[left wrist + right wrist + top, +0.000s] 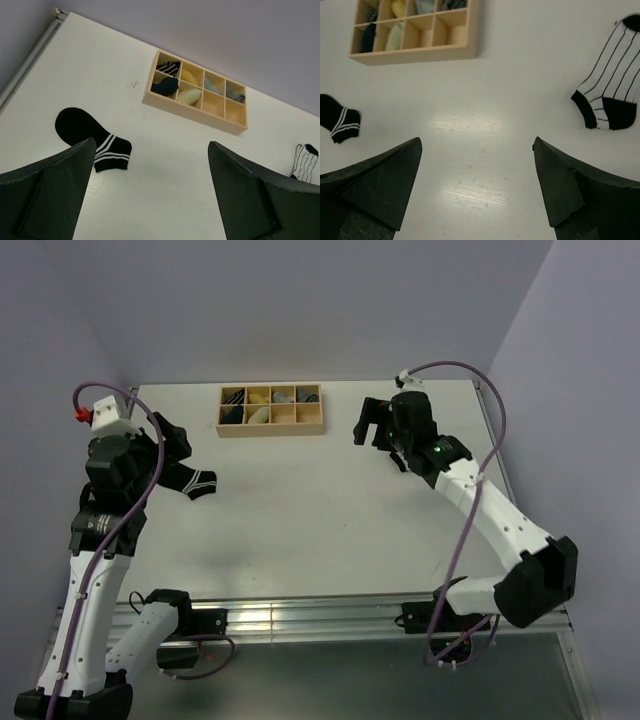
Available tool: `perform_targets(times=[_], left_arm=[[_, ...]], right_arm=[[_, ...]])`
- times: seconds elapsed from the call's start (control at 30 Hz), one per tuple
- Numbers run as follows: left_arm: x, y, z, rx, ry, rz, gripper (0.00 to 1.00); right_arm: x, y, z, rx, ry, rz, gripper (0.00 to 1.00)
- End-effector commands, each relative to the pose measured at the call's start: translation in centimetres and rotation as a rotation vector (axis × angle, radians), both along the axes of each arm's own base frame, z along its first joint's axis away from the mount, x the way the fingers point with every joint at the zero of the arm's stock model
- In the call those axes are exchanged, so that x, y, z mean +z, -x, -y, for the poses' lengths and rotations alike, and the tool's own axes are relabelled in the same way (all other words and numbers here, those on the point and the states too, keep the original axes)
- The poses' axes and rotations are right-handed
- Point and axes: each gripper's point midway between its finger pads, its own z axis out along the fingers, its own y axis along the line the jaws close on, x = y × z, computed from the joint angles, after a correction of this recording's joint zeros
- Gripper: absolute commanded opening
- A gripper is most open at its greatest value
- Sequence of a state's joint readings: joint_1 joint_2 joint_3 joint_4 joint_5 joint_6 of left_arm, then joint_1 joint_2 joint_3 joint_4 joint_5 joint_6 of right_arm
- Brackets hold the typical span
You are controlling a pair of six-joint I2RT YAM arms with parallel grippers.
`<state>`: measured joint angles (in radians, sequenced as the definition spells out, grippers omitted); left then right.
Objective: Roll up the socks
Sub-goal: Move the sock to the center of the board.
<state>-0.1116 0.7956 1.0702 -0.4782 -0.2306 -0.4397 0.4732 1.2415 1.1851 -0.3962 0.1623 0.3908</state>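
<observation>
Top view: the black sock point(196, 481) lies flat on the desk point(320, 525) beside the left gripper point(172, 443). Left wrist view: jaws wide, empty. Right wrist view: right gripper point(477, 142) jaws wide, empty; the striped sock point(610, 80) lies flat, to their right. Rolling has not begun; you must next pinch one sock end.

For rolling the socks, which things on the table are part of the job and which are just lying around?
Part of the job:
black sock with white bands, lying flat
white striped sock, lying flat

Just lying around:
wooden divider box
sock rolls in its compartments
</observation>
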Motion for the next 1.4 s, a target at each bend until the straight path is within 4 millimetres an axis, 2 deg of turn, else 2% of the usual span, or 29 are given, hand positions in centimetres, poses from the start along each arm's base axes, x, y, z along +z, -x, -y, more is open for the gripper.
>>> perform_targets(times=[0.0,0.03,0.13,0.17,0.27,0.37,0.4,0.47,0.57,0.67,0.73,0.9,0.93,0.97,1.0,1.03,1.07,1.1,1.13,1.2,1.23,1.37], left_arm=[[0.0,0.0,1.1,-0.068,0.002,0.023,1.00],[-0.6,0.1,1.0,-0.065,-0.006,0.009,0.99],[-1.3,0.3,0.6,-0.056,-0.032,-0.010,1.00],[-1.6,0.4,0.7,-0.058,-0.036,-0.017,1.00],[-2.3,0.5,1.2,-0.080,-0.030,-0.030,0.99],[-3.1,0.5,2.0,-0.115,-0.013,-0.038,0.99],[-3.2,0.6,2.2,-0.121,-0.003,-0.039,0.99],[-3.7,0.5,2.7,-0.141,0.003,-0.044,1.00],[-4.1,0.5,3.0,-0.150,0.010,-0.048,1.00],[-4.2,0.3,3.1,-0.152,0.003,-0.049,0.99],[-4.2,0.2,3.2,-0.157,0.000,-0.047,1.00],[-4.3,0.2,3.9,-0.182,0.021,-0.046,0.99],[-4.2,0.1,4.1,-0.193,0.028,-0.043,0.99],[-4.3,0.1,4.3,-0.199,0.032,-0.044,1.00],[-4.3,0.1,4.4,-0.203,0.039,-0.044,0.99],[-4.3,0.2,4.5,-0.208,0.046,-0.046,0.99],[-4.4,0.1,4.8,-0.216,0.052,-0.049,0.99],[-4.4,0.1,4.8,-0.215,0.054,-0.051,1.00],[-4.4,0.1,4.8,-0.218,0.056,-0.053,0.99],[-4.6,0.2,4.9,-0.221,0.062,-0.062,0.99],[-4.7,0.2,5.0,-0.222,0.067,-0.067,0.99],[-5.3,0.2,5.4,-0.232,0.094,-0.083,1.00]], right_arm=[[-1.5,-3.6,1.8,-0.113,-0.117,-0.084,0.99],[-3.4,-4.9,2.0,-0.131,-0.117,-0.146,0.98],[-7.5,-6.9,5.1,-0.233,-0.083,-0.265,0.96],[-9.8,-7.8,5.6,-0.252,-0.070,-0.321,0.94],[-13.7,-9.0,7.7,-0.313,-0.055,-0.411,0.93],[-16.1,-9.7,9.4,-0.354,-0.048,-0.463,0.91],[-17.7,-9.6,9.7,-0.364,-0.037,-0.501,0.91],[-18.7,-9.7,10.4,-0.380,-0.035,-0.528,0.90],[-20.3,-9.6,10.2,-0.361,-0.035,-0.579,0.86],[-21.8,-8.3,8.9,-0.317,-0.076,-0.648,0.83],[-22.0,-7.4,7.6,-0.292,-0.095,-0.663,0.83],[-23.1,-3.4,3.8,-0.239,-0.100,-0.739,0.83],[-23.2,-2.4,1.9,-0.217,-0.097,-0.751,0.82],[-23.2,-1.4,1.0,-0.206,-0.092,-0.762,0.83],[-23.1,-0.1,-0.9,-0.185,-0.084,-0.783,0.83],[-23.3,0.8,-1.9,-0.174,-0.078,-0.796,0.83],[-22.9,2.3,-4.2,-0.140,-0.085,-0.810,0.83],[-22.7,2.3,-4.4,-0.147,-0.103,-0.811,0.83],[-22.5,3.6,-6.5,-0.093,-0.098,-0.815,0.83],[-21.7,4.6,-8.8,-0.027,-0.103,-0.803,0.83],[-20.8,5.1,-10.5,0.028,-0.085,-0.778,0.83],[-18.8,4.6,-11.3,0.120,0.088,-0.639,0.78]])
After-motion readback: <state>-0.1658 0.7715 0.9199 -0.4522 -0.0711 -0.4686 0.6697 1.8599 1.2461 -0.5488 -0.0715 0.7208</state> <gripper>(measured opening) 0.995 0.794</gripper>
